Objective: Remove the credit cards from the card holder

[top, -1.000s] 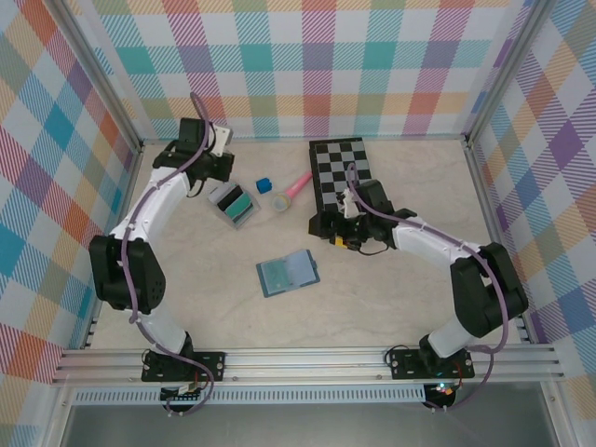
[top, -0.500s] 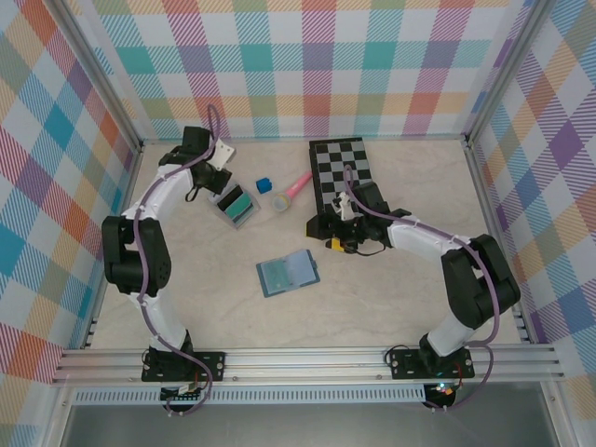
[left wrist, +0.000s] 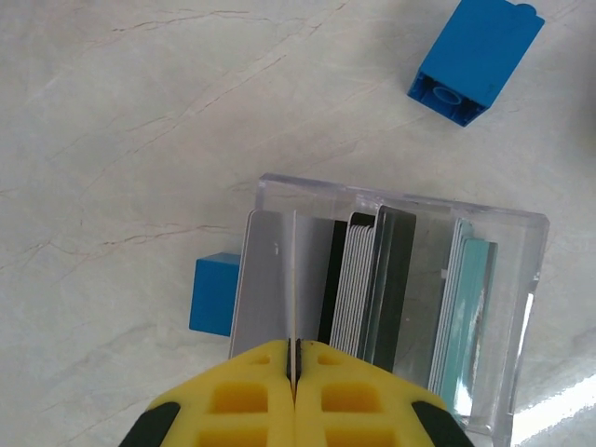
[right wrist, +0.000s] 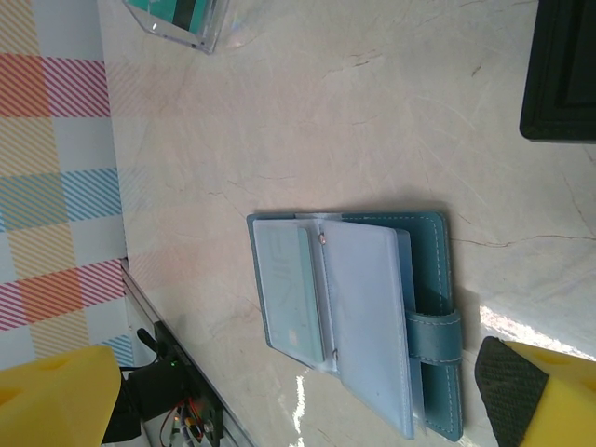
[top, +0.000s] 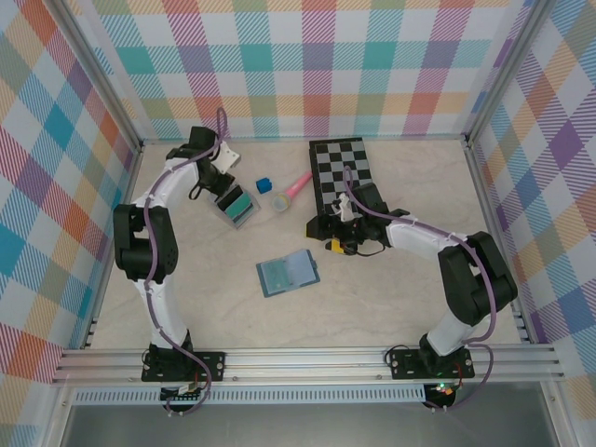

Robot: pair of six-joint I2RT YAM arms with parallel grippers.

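Your left end effector (left wrist: 294, 358) is pressed together on a thin card (left wrist: 293, 279), seen from its edge. It is just over the clear box (left wrist: 526, 279), where other cards (left wrist: 358, 279) stand in a row. The card is already down in the gap; just let go, so you do not knock the rest. Your right end effector (right wrist: 293, 372) is spread wide with nothing in it, above the card holder (right wrist: 372, 317). The card holder lies open on the bench (right wrist: 372, 121), near the middle, with a green card (right wrist: 293, 289) tucked in one page. I think that one comes next. Come down slowly, pinch its free edge, and slide it out of its pocket. The holder looks light and may slide, so go gently.
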